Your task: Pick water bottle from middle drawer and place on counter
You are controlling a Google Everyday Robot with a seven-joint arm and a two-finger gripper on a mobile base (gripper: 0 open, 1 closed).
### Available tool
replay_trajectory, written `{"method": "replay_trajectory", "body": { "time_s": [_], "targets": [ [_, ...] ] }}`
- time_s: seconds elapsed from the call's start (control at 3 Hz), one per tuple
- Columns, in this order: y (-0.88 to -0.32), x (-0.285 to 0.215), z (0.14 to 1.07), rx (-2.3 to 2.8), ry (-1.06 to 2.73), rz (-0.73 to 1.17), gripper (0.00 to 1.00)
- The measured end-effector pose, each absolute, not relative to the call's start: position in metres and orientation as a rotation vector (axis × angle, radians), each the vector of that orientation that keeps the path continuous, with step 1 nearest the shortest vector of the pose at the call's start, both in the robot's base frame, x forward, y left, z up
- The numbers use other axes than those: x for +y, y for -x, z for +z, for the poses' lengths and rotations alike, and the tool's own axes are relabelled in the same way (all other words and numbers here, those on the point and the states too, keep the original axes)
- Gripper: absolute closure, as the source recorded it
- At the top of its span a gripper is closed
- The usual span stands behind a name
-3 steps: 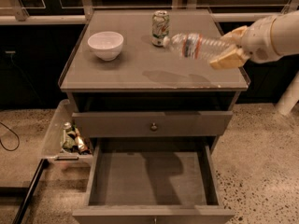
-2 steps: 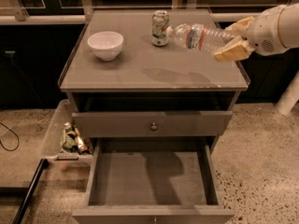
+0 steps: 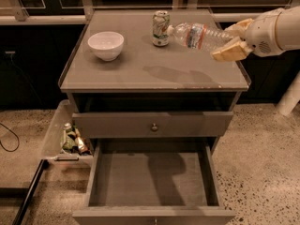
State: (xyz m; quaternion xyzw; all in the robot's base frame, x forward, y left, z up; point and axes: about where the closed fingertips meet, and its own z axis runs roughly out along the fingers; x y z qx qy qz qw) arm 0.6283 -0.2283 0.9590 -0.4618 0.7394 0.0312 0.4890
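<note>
The pincer point(image 3: 231, 41) hung over the right rear part of the bench point(image 3: 136, 71), its two tan fingers point(image 3: 227, 53) pinching the base end of the bottle point(image 3: 199, 35). The bottle lay nearly level in the air, cap pointing left toward the can point(image 3: 161, 28). Whether cap and can touched could not be told. Compared with a second earlier, the bottle had risen and gone farther back over the bench, and its slant had flattened. Since the view 0.7 s ago it had barely shifted, so the carry seemed to have slowed. Its shadow point(image 3: 173, 74) fell on the bench well apart from it, which suggested it was not yet resting on anything. The drawer point(image 3: 150, 182) stood pulled out below with a bare bottom, so the picking part looked done and only the setting-down was left. The free patch between the bowl point(image 3: 106, 44) and the right edge looked like the safer landing spot. Lowered where it hung, the cap might knock the can, and a bottle released on its side would probably roll.
</note>
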Motion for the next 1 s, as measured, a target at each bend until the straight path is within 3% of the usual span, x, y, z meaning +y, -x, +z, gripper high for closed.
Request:
{"method": "replay_trajectory", "body": {
  "time_s": [1.0],
  "targets": [
    [-0.713, -0.23, 0.924, 1.962, 0.975, 0.159, 1.0]
  ]
}}
